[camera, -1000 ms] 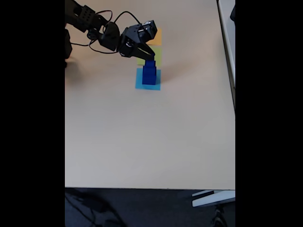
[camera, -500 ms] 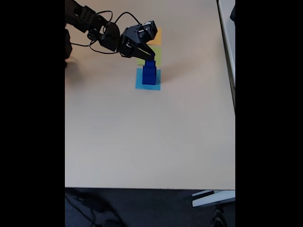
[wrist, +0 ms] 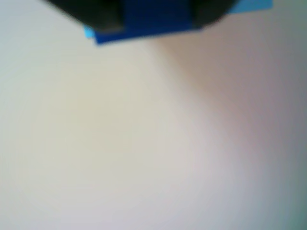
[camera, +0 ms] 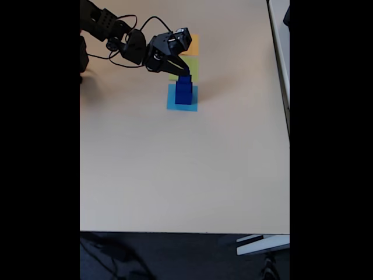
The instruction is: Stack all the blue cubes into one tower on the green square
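Looks like an office or lab. A plain beige table [camera: 175, 175] stands over dark carpet [camera: 175, 256]. Loose black cables [camera: 125, 26] trail across the table's far end.

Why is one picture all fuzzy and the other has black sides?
The wrist view is out of focus, so the blue cubes look smeared, with a soft shadow on the table. The fixed view is sharper, a tall picture with black bars at both sides.

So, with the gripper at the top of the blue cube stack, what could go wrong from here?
1. The stack of dark blue cubes stands on the light-blue paper square, not the lime-green paper square behind it, so the tower may end on the wrong patch.
2. The black two-finger gripper sits at the topmost cube; a sideways pull could topple the narrow stack.
3. The wrist view is blurred, so fine alignment is hard to judge.
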Robot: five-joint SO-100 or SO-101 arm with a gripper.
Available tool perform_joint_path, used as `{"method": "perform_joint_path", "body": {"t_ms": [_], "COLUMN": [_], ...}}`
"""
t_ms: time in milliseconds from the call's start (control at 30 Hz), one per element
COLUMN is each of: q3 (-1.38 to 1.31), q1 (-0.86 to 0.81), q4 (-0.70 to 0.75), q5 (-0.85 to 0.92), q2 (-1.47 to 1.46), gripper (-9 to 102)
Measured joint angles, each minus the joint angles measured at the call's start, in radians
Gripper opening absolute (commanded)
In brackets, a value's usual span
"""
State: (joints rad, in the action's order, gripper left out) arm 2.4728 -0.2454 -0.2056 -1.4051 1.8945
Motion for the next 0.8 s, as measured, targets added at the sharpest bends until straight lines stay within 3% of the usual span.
{"method": "perform_joint_path", "body": {"t_ms": [800], "q3": [0.0], "q1": [0.0], "q4": [-0.018], "q5": [0.005], "q2": [0.0], "gripper": [7]}}
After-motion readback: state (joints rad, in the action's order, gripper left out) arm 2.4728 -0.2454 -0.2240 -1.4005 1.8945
